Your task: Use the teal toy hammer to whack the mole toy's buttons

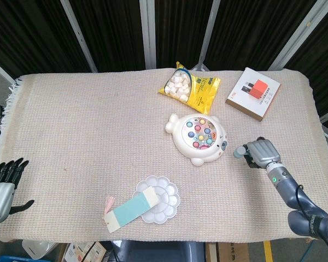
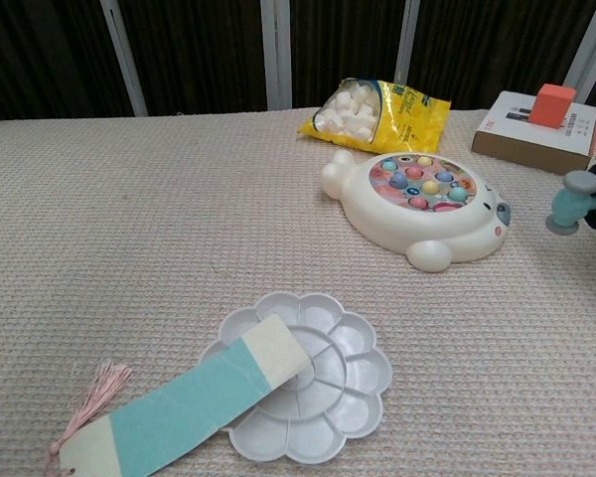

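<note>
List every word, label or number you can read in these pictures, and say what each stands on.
Nothing reads clearly enough to quote.
Yellow snack bag: dark print on the front, too blurred to read.
Box with the orange block on top: small print beside the block and along its edge, too small to read.
Mole toy: no lettering visible.
Bookmark and palette: no text.

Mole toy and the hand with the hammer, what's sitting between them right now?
Nothing: the head view shows only bare tablecloth between the mole toy and the teal toy hammer that the right hand holds.
</note>
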Robot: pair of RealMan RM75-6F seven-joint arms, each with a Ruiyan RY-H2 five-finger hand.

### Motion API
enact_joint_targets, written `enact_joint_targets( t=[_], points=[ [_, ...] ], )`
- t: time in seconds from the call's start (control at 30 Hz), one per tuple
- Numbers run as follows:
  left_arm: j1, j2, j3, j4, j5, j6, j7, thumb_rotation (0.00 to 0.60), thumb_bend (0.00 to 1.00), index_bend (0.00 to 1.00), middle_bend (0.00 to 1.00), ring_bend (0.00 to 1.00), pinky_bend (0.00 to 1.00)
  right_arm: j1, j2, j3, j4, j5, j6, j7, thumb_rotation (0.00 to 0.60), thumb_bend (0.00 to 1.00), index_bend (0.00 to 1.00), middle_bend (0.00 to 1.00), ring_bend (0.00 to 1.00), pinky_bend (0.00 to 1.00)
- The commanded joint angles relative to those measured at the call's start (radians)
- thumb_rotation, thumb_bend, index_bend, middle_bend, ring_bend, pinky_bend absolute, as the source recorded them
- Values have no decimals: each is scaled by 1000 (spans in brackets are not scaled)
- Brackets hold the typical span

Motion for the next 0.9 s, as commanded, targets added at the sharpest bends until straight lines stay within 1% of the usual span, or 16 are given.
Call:
enact_joint_targets(
  t=[0.03, 0.13, 0.23, 0.5, 0.7, 0.8, 0.9],
  points=[
    [2, 3, 2, -10, 4, 3, 11, 600, 124, 0, 0, 0, 0, -52, -64, -12, 108, -73, -39, 85, 600, 933, 839, 765, 501, 157],
    [2, 7, 3, -23, 5, 2, 23, 600, 125, 0, 0, 0, 0, -66, -88, -4, 165, -105, -56, 130, 600, 933, 797, 735, 471, 139],
    [2, 9, 2, -33, 4, 2, 33, 600, 124, 0, 0, 0, 0, -77, -101, 5, 206, -138, -65, 167, 600, 933, 718, 673, 422, 114],
    [1, 11, 0, -44, 2, -2, 46, 600, 125, 0, 0, 0, 0, -93, -103, 25, 238, -187, -88, 210, 600, 921, 553, 542, 318, 55],
    [0, 11, -1, -45, 1, -4, 48, 600, 124, 0, 0, 0, 0, -100, -100, 38, 240, -192, -107, 208, 600, 824, 429, 467, 241, 12],
    [-1, 11, -2, -44, 1, -6, 47, 600, 124, 0, 0, 0, 0, -102, -96, 47, 236, -188, -113, 203, 600, 784, 388, 448, 219, 1],
    [-1, 11, -2, -44, 1, -7, 46, 600, 124, 0, 0, 0, 0, -103, -91, 55, 230, -185, -119, 195, 600, 781, 347, 422, 193, 0]
  ],
)
